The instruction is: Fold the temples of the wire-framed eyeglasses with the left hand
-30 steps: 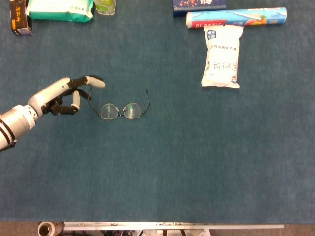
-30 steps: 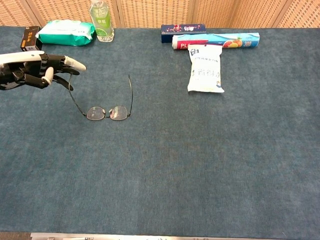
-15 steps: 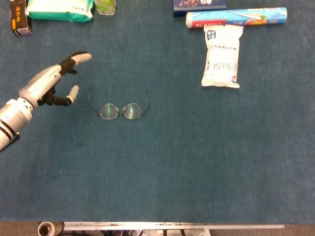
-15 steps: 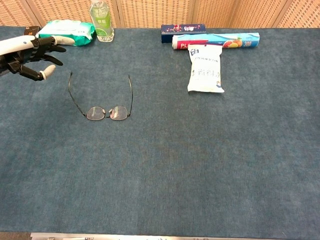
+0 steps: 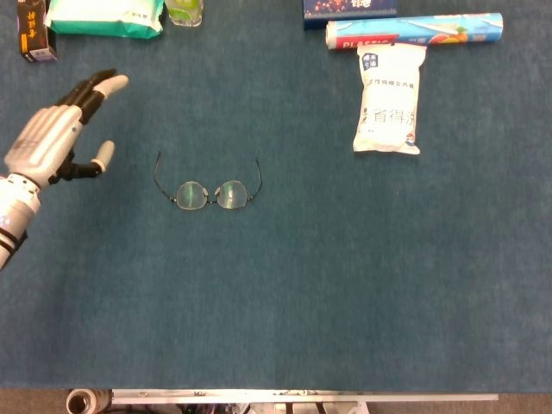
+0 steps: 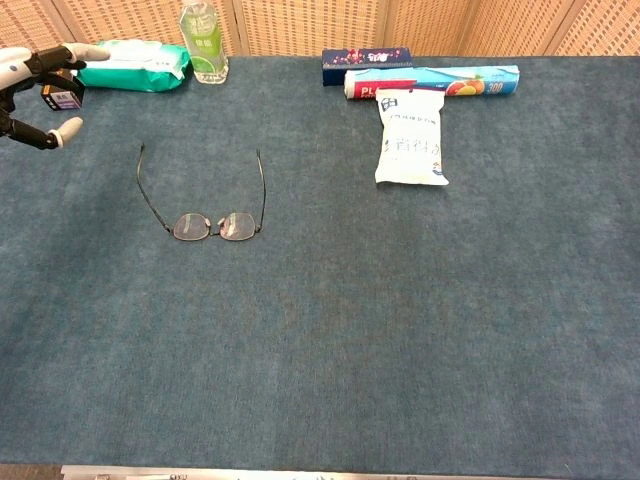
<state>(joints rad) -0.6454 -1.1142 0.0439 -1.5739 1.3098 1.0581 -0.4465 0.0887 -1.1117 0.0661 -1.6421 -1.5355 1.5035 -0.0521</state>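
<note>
here, the left robot hand hangs over the far-left part of the worktop, fingers spread apart and holding nothing. thumb sticks out toward the eyeglasses; the other fingers point away toward the back edge. hand sits well apart from the frames, no contact. chest view shows only its fingertips and thumb at the left border.

wire-framed eyeglasses lie flat on the blue cloth, left of centre. both temples stand unfolded, running straight back from the lenses toward the rear of the worktop. lenses face the near edge.

along the back: a small dark box at far left, a green wipes pack beside it, then a clear bottle. to the right, a dark blue box, a plastic wrap roll in front of it, and a white pouch just below the roll.

right robot hand appears in neither view.
</note>
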